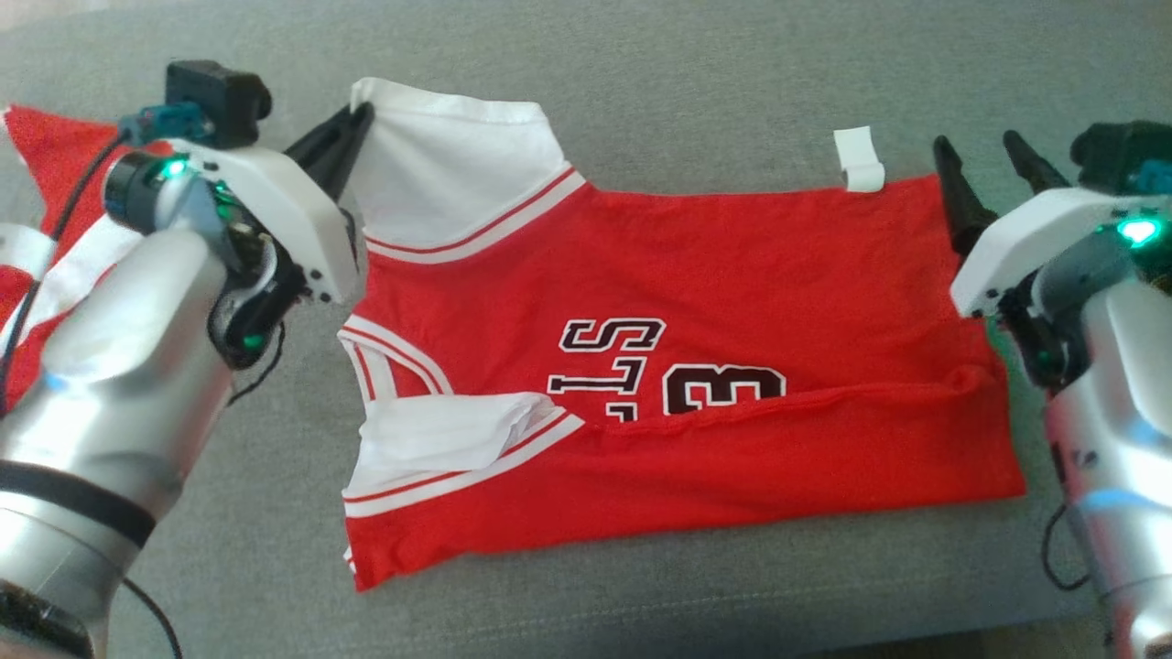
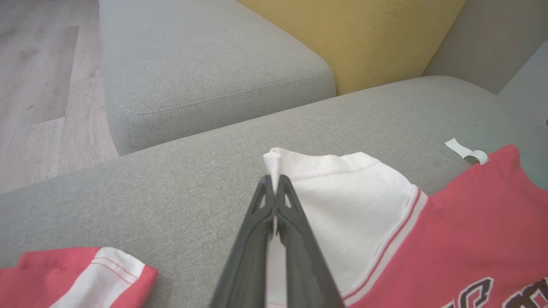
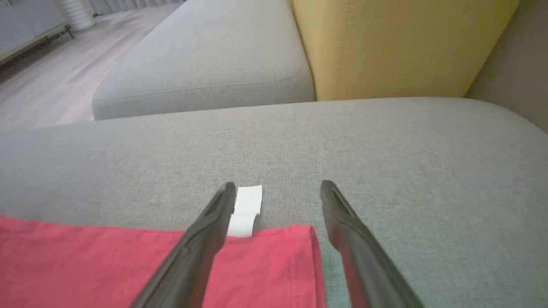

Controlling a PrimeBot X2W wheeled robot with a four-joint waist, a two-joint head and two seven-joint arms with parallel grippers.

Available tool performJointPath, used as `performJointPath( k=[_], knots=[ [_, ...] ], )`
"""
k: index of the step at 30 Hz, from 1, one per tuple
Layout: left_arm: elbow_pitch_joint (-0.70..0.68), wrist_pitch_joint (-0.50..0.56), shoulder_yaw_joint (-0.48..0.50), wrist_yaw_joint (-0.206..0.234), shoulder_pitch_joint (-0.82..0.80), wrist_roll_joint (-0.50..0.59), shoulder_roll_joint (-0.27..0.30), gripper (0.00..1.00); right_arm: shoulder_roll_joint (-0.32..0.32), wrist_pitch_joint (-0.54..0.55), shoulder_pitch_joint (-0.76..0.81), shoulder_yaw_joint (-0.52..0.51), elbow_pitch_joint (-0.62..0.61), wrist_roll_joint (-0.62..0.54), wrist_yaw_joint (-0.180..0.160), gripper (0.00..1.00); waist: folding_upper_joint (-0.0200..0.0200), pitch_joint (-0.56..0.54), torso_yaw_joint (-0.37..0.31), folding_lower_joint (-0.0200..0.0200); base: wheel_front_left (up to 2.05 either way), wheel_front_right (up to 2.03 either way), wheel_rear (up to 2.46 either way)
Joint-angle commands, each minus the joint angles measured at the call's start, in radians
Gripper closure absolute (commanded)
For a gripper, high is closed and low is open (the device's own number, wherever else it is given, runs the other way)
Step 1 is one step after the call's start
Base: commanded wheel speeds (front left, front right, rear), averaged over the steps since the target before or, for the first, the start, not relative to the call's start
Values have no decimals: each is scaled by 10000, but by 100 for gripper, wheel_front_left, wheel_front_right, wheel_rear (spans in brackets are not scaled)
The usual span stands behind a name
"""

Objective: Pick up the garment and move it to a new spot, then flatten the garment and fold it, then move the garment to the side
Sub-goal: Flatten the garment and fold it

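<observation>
Since the garment (image 1: 696, 275) lies flat on the grey woven sofa seat (image 1: 696, 55) with its near edge turned over, folding is judged to be in hand. Its white shoulder corner is pinched by the left gripper (image 2: 274, 188). The right gripper (image 3: 278, 186) is held spread over the red hem corner, which must be gripped next. The thin knit appears limp.
</observation>
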Motion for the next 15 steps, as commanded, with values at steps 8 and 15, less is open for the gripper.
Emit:
performJointPath(
  k=[8, 15],
  knots=[
    [-1201, 228, 236, 278, -179, 45, 592, 100, -467, 634, -1075, 264, 1284, -240, -9, 0, 0, 412, 269, 0, 0, 0, 0],
    [-1803, 428, 204, 468, -152, 38, 773, 100, -518, 566, -1650, 326, 2345, -463, -9, 0, 0, 710, 328, 0, 0, 0, 0]
  ],
)
